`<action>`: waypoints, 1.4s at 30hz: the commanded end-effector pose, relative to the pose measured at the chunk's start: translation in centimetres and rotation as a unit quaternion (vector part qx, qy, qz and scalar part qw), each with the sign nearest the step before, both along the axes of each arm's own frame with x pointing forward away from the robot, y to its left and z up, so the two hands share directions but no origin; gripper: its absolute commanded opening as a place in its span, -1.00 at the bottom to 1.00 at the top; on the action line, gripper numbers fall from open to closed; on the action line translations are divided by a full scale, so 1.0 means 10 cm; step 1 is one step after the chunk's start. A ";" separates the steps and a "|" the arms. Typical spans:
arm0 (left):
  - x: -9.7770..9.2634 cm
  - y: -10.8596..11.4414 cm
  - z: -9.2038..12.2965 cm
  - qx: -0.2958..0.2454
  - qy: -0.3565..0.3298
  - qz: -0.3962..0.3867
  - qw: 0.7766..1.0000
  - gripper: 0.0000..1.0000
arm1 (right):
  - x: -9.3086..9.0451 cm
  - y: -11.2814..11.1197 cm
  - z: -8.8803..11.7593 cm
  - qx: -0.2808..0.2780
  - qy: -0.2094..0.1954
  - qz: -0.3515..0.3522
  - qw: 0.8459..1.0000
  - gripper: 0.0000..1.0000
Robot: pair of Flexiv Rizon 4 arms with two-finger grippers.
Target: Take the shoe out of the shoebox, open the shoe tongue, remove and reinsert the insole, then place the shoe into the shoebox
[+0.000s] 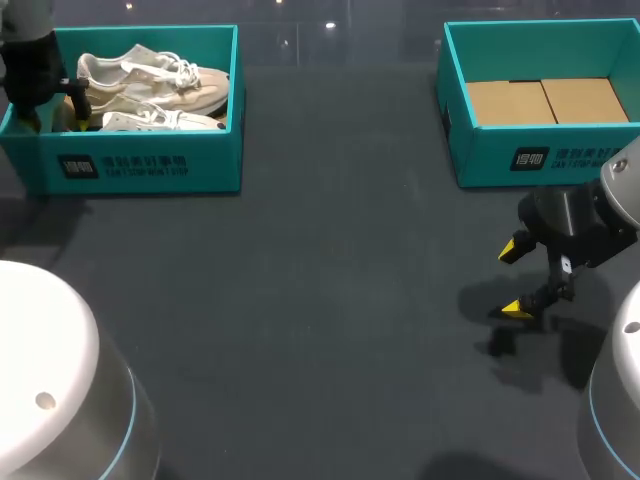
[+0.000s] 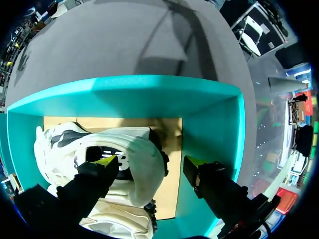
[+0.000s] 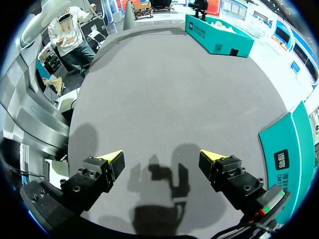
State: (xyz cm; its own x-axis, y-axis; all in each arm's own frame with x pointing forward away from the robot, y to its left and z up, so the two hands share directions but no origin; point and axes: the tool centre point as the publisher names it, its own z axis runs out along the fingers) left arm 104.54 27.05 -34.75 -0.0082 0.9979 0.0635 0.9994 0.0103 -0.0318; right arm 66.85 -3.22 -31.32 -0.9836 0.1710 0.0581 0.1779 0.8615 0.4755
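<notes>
A teal shoebox (image 1: 150, 165) at the far left holds two cream shoes (image 1: 150, 75) lying side by side. My left gripper (image 1: 50, 112) hangs down into the box's left end. In the left wrist view it (image 2: 149, 164) stands open astride the heel of one white shoe (image 2: 129, 144): one finger (image 2: 102, 167) is in the shoe's opening, the other (image 2: 197, 172) outside the heel by the box wall (image 2: 214, 129), with a small gap to the heel. The second shoe (image 2: 119, 219) lies beside the first, toward the box's back. My right gripper (image 1: 515, 279) is open and empty over the bare table at the right.
A second teal box (image 1: 530, 155) with a cardboard floor (image 1: 545, 100) and nothing in it stands at the far right, just beyond my right gripper (image 3: 162, 159). Dark grey table (image 1: 320, 300) spreads between the two boxes.
</notes>
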 end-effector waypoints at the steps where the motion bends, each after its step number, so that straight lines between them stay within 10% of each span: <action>1: 0.02 0.00 -0.08 0.004 0.003 0.000 1.000 0.69 | -0.02 0.00 0.00 -0.002 -0.001 -0.001 1.000 1.00; 33: -0.06 0.00 -0.37 0.036 0.019 0.012 0.999 -0.03 | -0.02 0.00 0.00 -0.002 -0.001 -0.001 1.000 1.00; 36: -0.06 0.02 -0.39 0.039 0.021 0.017 0.999 -0.30 | -0.02 0.00 0.00 -0.002 -0.001 -0.001 1.000 1.00; 39: -0.06 0.04 -0.38 0.039 0.022 0.019 0.999 -1.00 | -0.02 0.00 0.00 -0.002 -0.001 -0.001 1.000 1.00; 42: -0.07 0.07 -0.36 0.038 0.021 0.022 0.999 -1.00 | -0.02 0.00 0.00 -0.002 -0.001 -0.001 1.000 1.00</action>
